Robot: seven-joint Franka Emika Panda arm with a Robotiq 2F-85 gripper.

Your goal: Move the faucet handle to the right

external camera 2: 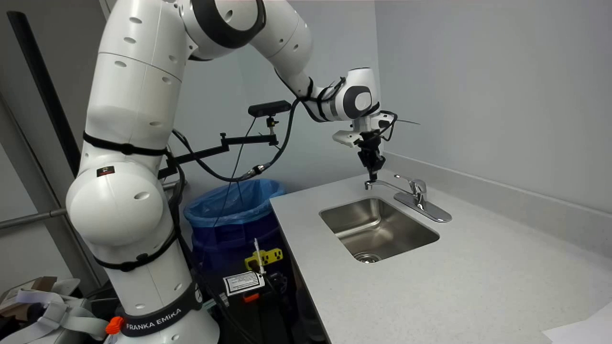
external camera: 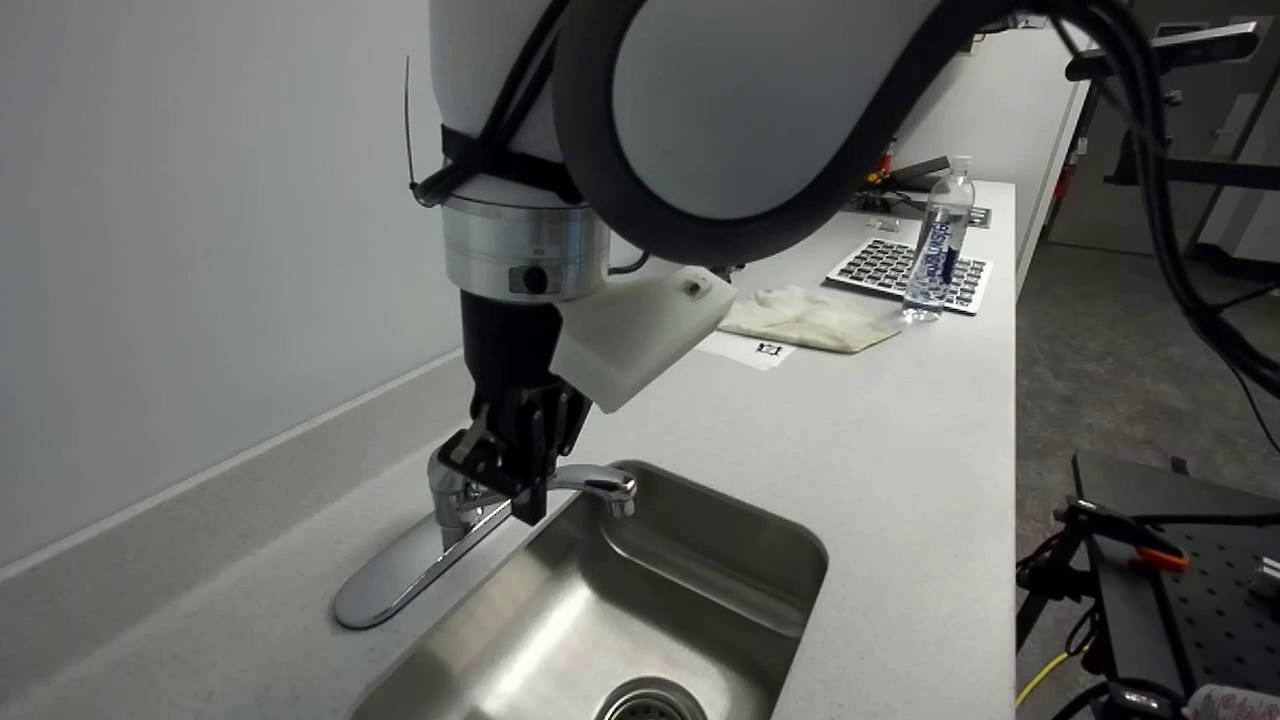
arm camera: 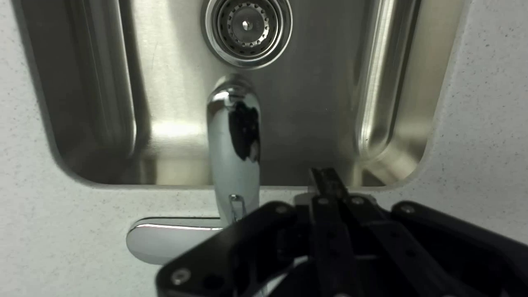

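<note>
The faucet handle (external camera 2: 402, 178) is a slim chrome lever joined to the faucet's rounded top (external camera 2: 419, 185) in an exterior view. It points away from the wall, above the longer spout (external camera 2: 389, 184). The spout also shows in the wrist view (arm camera: 233, 144), reaching over the sink. My gripper (external camera: 530, 505) hides the handle in the other exterior picture; in the wrist view I cannot make it out. The gripper also shows in the wrist view (arm camera: 328, 181), with its fingers together and nothing visible between them. Its tips are beside the spout, right of it there, apart from the handle.
The steel sink (external camera: 815, 555) lies below the spout. The chrome base plate (external camera: 385, 585) sits between sink and wall (external camera 2: 502, 95). Farther along the counter stand a water bottle (external camera: 938, 245), a cloth (external camera: 810, 318) and a tray (external camera: 868, 265). A paper sheet (external camera 2: 588, 327) lies on the counter.
</note>
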